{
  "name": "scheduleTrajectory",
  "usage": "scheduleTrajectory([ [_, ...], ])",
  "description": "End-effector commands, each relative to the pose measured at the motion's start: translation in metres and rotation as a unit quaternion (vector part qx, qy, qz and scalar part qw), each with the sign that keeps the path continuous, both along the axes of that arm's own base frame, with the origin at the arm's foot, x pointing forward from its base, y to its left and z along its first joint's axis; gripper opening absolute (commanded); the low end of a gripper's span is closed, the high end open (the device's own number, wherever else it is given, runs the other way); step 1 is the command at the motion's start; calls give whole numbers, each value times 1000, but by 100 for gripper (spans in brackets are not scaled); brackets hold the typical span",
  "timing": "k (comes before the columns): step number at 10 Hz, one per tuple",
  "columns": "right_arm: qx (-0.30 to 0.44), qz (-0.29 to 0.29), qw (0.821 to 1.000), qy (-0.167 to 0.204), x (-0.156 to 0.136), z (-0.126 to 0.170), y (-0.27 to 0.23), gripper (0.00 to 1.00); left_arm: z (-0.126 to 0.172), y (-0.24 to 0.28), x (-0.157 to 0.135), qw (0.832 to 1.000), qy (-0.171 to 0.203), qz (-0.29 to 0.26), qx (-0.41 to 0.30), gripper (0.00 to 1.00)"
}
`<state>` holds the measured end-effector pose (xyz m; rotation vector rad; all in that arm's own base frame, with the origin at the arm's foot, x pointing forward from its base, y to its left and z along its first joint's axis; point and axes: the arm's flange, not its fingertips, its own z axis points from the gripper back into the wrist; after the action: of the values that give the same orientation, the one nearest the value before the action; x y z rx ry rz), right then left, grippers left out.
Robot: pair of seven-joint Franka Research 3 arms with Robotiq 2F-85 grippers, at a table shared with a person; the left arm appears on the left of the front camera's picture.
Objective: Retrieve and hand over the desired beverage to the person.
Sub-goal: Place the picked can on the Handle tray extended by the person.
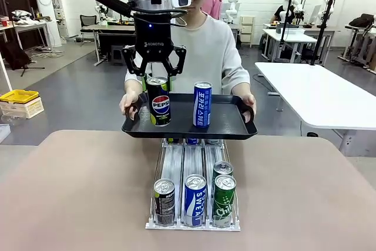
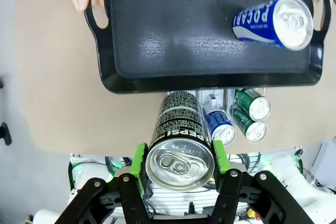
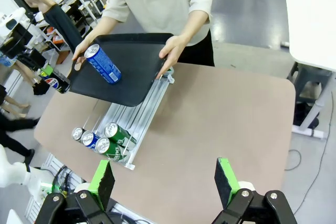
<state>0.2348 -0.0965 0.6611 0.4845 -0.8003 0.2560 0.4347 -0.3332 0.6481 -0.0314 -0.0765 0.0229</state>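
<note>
My left gripper (image 1: 157, 83) is shut on a black Pepsi can (image 1: 159, 102), held upright by its top at the near left edge of a black tray (image 1: 226, 126). In the left wrist view the green pads (image 2: 139, 160) clamp the Pepsi can (image 2: 180, 150) just on my side of the tray's rim (image 2: 210, 85). The person (image 1: 212, 51) in a light grey top holds the tray by both handles. A blue Pocari can (image 1: 202, 104) stands on the tray. Above the brown table, my right gripper (image 3: 164, 182) is open with nothing between its fingers.
A clear can rack (image 1: 176, 163) lies on the brown table (image 1: 76, 192) under the tray's near edge. Several cans sit at its front: dark, blue and green (image 1: 224, 198). A white table (image 1: 320, 92) stands at the right, and a yellow box (image 1: 19, 96) on the floor at the left.
</note>
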Motion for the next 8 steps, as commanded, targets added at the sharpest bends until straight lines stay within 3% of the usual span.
scheduleTrajectory([
  [1,10,14,1000,-3,2,-1,1,100,8,1,29,1000,-18,19,1,59],
  [4,10,14,1000,-3,2,-1,1,100,2,0,79,999,-19,33,8,59],
  [8,10,14,1000,-3,2,-1,1,100,-19,0,115,998,9,68,-6,59],
])
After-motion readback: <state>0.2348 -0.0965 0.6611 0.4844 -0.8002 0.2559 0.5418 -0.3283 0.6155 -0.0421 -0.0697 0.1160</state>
